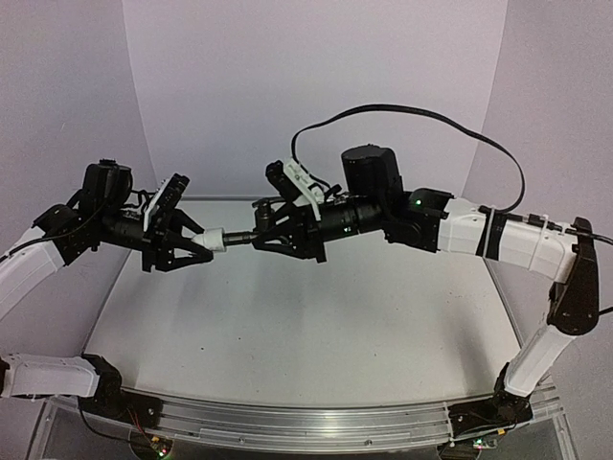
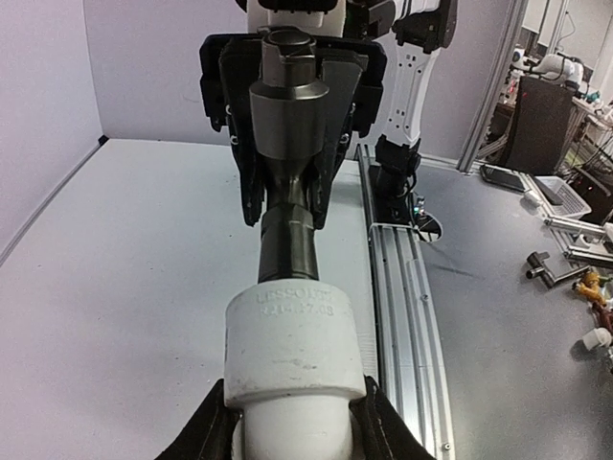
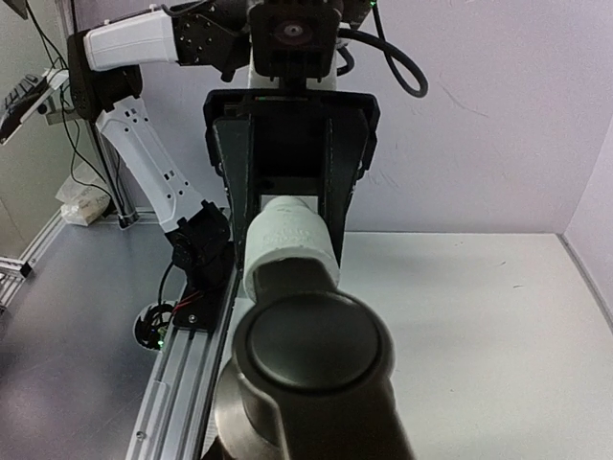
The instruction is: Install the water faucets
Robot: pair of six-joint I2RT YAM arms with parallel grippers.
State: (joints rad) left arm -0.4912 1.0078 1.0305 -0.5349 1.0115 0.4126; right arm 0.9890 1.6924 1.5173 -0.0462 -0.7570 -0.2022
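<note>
Faucet [image 2: 290, 220] hangs in mid-air over the table [image 1: 316, 326], its stem meeting the mouth of the white fitting [image 2: 295, 345]. My right claw [image 1: 259, 239] clamps the faucet and my left claw [image 1: 196, 244] clamps the fitting. I'd line both axes up and turn gently, never forcing.

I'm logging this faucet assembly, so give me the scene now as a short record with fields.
left pincer: shut on white fitting
right pincer: shut on dark grey faucet
contact: faucet's end meets the fitting's mouth, in line
depth of joint: cannot tell
height: both parts held above the table
</note>
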